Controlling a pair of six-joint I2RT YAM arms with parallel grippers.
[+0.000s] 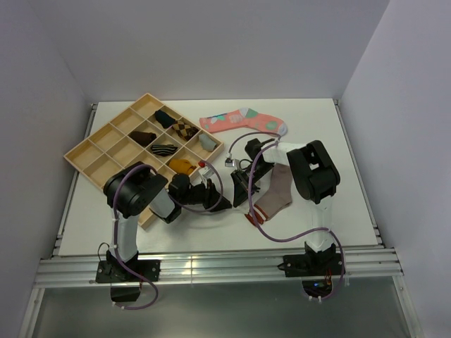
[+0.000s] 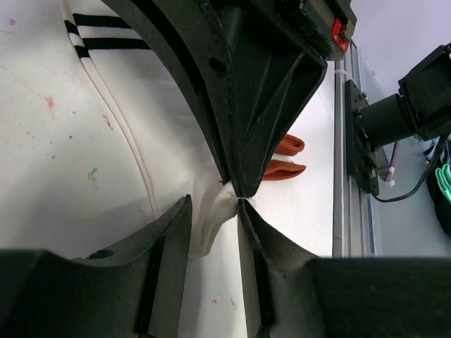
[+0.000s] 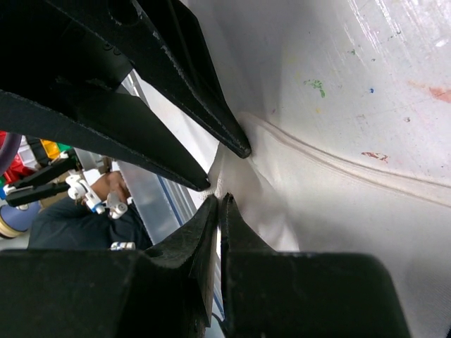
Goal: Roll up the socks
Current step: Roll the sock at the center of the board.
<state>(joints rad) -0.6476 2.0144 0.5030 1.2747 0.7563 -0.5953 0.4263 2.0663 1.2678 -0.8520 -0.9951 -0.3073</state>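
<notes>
The white ankle sock (image 2: 162, 105) lies flat on the table, its dark cuff stripes (image 2: 106, 35) at the far end. My right gripper (image 3: 220, 199) is shut, pinching the sock's near edge (image 3: 317, 204) and pulling it up into a small peak. My left gripper (image 2: 215, 204) is open, its fingers on either side of that raised fold, tip to tip with the right gripper. In the top view the two grippers meet at mid-table, the left (image 1: 224, 199) beside the right (image 1: 238, 193). The taupe-brown sock (image 1: 278, 190) with its red-striped cuff (image 2: 282, 158) lies just right of them.
A wooden compartment tray (image 1: 77, 151) holding several rolled socks stands at the back left. A coral-pink patterned sock (image 1: 243, 120) lies at the back centre. The table's front rail (image 2: 345, 176) runs close beside the grippers.
</notes>
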